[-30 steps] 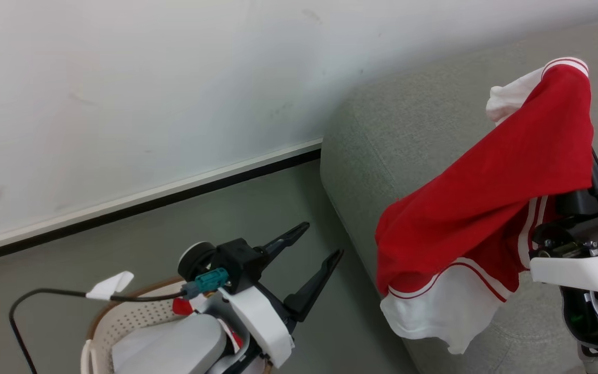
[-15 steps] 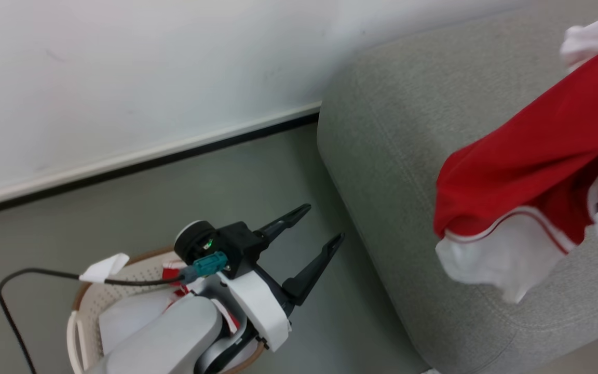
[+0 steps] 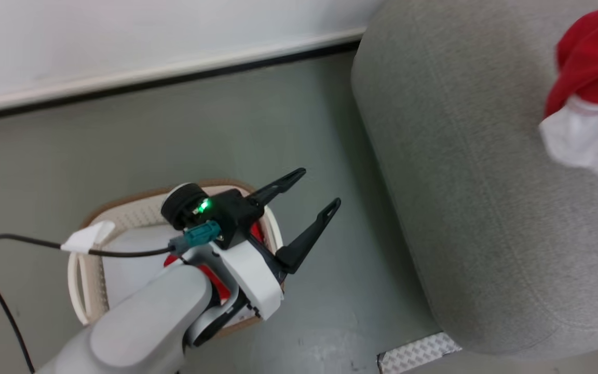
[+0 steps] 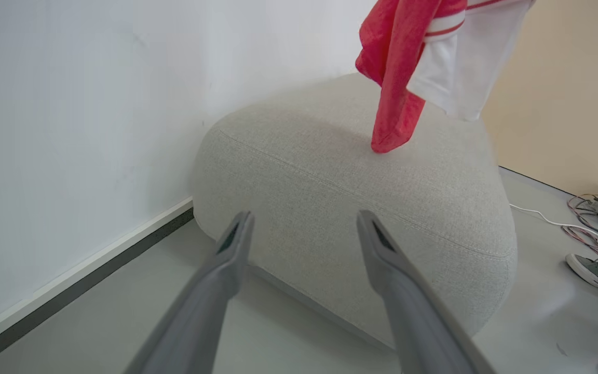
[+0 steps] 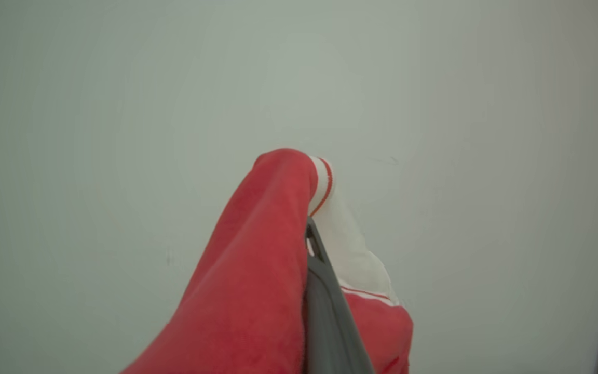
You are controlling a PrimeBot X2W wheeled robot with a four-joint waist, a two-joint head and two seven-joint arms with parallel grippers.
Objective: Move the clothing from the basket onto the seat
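Head view: the left tool [image 3: 320, 187] sits at lower centre, its two dark fingers spread as wide as they go and holding nothing. It hovers over the right edge of the basket [image 3: 117, 209], which stands on the grey floor [image 3: 174, 135] at lower left. Inside the basket lie a pale white sheet [image 3: 127, 259] and slivers of red fabric [image 3: 215, 279], partly hidden by the arm. The large grey seat [image 3: 460, 182] takes up the right half of the frame.

At the upper right edge the clothing [image 3: 589, 62], red with a white panel, hangs above the seat. In the left wrist view its lowest red corner reaches down to the seat top; whether it touches cannot be told.

Right wrist view: the right tool [image 5: 310, 234] is closed tight on the clothing, with fabric draped over its fingers.
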